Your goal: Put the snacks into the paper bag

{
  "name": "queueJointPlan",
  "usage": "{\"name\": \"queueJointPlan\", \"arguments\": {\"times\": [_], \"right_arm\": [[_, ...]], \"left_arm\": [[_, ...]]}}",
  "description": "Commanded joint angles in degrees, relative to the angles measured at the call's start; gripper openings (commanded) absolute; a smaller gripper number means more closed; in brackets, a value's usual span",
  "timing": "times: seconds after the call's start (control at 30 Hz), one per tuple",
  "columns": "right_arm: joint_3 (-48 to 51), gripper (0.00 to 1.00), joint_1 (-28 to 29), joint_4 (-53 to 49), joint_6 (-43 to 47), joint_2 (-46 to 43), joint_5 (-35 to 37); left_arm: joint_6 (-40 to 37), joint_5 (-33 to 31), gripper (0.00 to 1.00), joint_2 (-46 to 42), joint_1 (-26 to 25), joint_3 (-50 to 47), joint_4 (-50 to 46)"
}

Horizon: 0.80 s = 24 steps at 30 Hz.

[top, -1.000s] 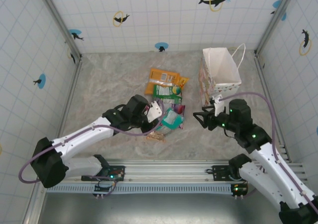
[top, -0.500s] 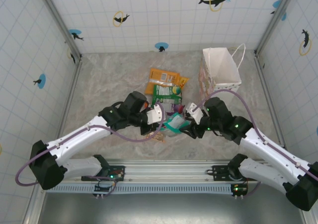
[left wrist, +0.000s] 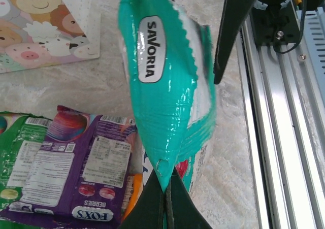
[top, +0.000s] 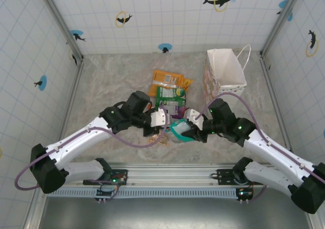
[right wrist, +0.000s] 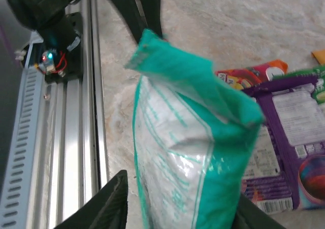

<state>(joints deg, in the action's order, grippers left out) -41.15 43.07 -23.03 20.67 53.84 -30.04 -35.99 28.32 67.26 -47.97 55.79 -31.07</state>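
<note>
Now, left end effector (left wrist: 165,201): pinched shut on one end seal of the teal packet (left wrist: 162,87), which is lifted above the bench (top: 111,82).
Right end effector (right wrist: 175,208): its fingers straddle the other end of the same packet. Whether they truly clamp it is hard to tell from the wrist view.
Paper bag (top: 226,71): upright at the far right with its mouth open, well apart from the handover.
Other snacks: a purple packet (left wrist: 76,163), a green packet (top: 170,93) and an orange packet (top: 167,78) lie on the bench, under and beyond the held one.
Risk, drop: if the left lets go before the right grips firmly, the glossy film may slide out and fall back onto the pile.
Risk, tug: both arms pulling at once could tear or crumple the seal.
Risk, bag: a packet carried crosswise may catch the rim or a handle and tip the light bag.
</note>
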Motion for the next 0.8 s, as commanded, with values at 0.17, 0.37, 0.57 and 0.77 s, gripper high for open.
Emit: {"name": "queueJointPlan", "arguments": {"times": [0.17, 0.37, 0.57, 0.77], "right_arm": [[0.0, 0.12, 0.2, 3.4, 1.2, -2.3, 2.7], [2.1, 0.05, 0.1, 6.4, 0.4, -7.1, 10.5], [3.4, 0.03, -1.0, 12.2, -0.9, -12.5, 16.8], [4.0, 0.03, -3.9, 21.4, -3.2, -16.4, 23.4]], "left_arm": [[2.5, -3.8, 0.00, -1.4, -0.4, 1.4, 6.0], [8.9, -8.7, 0.41, -2.3, -0.4, -0.9, 11.6], [22.7, -20.0, 0.73, -3.0, -0.4, -4.5, 21.0], [34.9, -31.4, 0.82, -1.1, -0.3, -5.7, 22.9]]}}
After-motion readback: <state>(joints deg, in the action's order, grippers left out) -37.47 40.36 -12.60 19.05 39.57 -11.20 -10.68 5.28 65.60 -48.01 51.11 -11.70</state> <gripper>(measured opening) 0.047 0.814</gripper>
